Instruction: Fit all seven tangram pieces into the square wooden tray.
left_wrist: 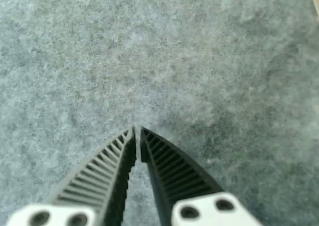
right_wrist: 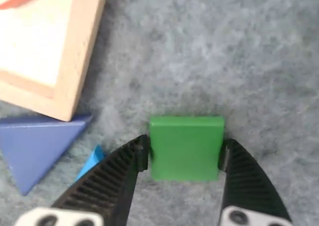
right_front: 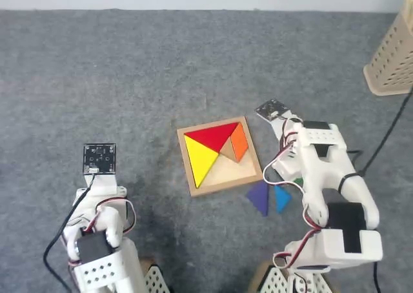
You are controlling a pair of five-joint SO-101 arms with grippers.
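The green square [right_wrist: 185,147] lies flat on the grey table [right_front: 129,73], just off the corner of the wooden tray [right_wrist: 79,61] and outside it. The right hand [right_wrist: 184,147] straddles it, one finger against each of two opposite edges, so it appears to pinch the piece across its width. That is a sensible hold for a thin flat tile, since the parallel sides give the ribbed fingers something square to bear on. Beside it wait the dark blue triangle [right_wrist: 37,144] and a smaller light blue triangle [right_wrist: 92,159], both near the tray's corner and within easy reach of the same arm. From above, the tray [right_front: 188,154] already carries the red triangle [right_front: 210,135] and the yellow triangle [right_front: 200,161], packed edge to edge into one corner, with the orange piece [right_front: 239,141] against the right rim. A brownish shape between them may be a further piece, though that is hard to tell. The bare wood on the side facing the right arm looks like the room left for the loose pieces. The left hand [left_wrist: 138,134] hangs over bare table well apart from the tray, fingers pressed together on nothing — parked out of the way, by the look of it. A perforated beige basket [right_front: 392,54] stands at the table's far edge.
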